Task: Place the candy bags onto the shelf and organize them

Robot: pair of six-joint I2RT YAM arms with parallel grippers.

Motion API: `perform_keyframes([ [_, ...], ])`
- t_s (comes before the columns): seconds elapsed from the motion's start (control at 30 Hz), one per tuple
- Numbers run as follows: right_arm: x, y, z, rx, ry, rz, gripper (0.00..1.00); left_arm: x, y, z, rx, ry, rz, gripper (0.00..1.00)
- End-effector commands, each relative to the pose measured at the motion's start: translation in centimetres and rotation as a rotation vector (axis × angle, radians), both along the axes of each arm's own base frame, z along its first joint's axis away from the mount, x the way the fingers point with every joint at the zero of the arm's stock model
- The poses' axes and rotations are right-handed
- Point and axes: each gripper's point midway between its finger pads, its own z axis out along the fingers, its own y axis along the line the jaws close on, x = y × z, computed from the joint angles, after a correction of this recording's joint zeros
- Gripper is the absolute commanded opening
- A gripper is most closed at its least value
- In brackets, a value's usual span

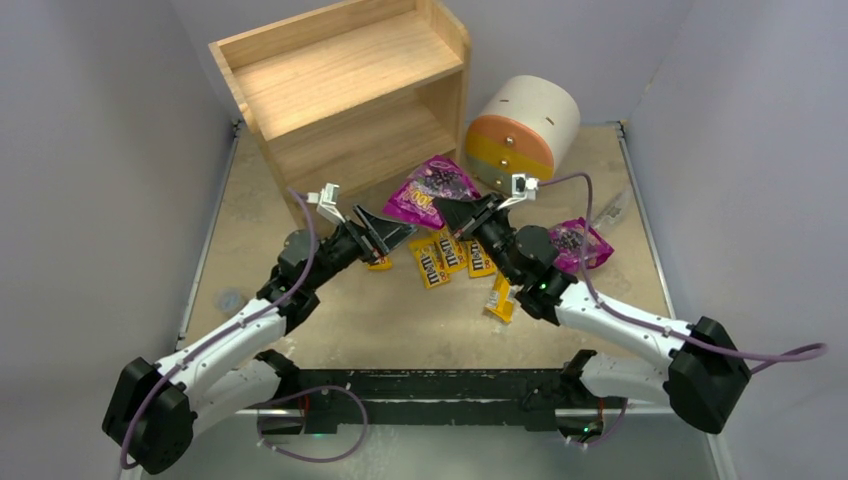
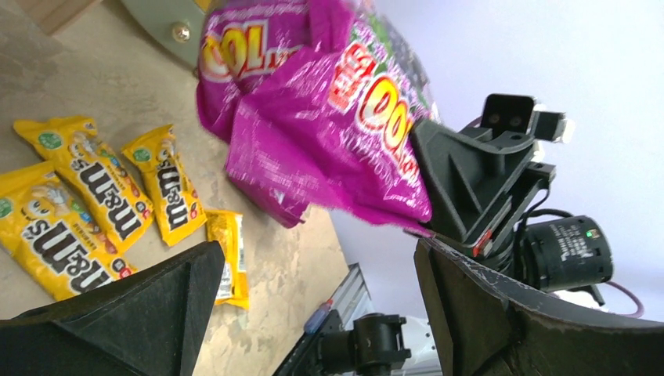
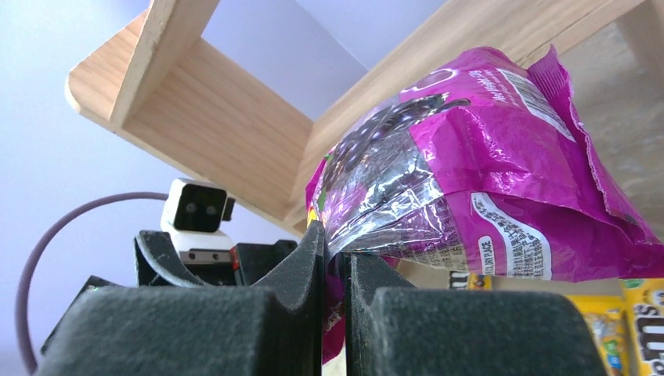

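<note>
My right gripper (image 1: 452, 211) is shut on the edge of a magenta candy bag (image 1: 432, 189), held above the table in front of the wooden shelf (image 1: 345, 90). The bag fills the right wrist view (image 3: 485, 188), pinched between my fingers (image 3: 309, 266). My left gripper (image 1: 390, 230) is open and empty just left of that bag, which also shows in the left wrist view (image 2: 329, 117). A second magenta bag (image 1: 580, 243) lies at the right. Several yellow M&M's packets (image 1: 448, 256) lie on the table between the arms, also in the left wrist view (image 2: 86, 204).
A round white drum (image 1: 525, 130) with orange and yellow drawer fronts lies right of the shelf. One yellow packet (image 1: 501, 298) lies by the right arm, another (image 1: 380, 262) under the left gripper. Grey walls close both sides.
</note>
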Motion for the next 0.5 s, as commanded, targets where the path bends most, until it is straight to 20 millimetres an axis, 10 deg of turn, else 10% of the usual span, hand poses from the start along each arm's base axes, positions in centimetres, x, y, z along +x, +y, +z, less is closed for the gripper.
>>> perform_keyframes([
  [0.0,-1.8,1.0,7.2,0.237,-0.111,0.122,0.00,0.7,0.2,3.2,-0.097,-0.080,0.050,1.00],
  [0.27,-3.3,3.7,6.4,0.302,-0.084,0.281,0.00,1.7,-0.8,2.9,-0.117,-0.072,0.046,0.92],
  [0.47,-3.9,2.6,4.8,0.245,-0.052,0.251,0.00,2.0,-1.6,2.7,-0.063,-0.118,0.027,0.42],
])
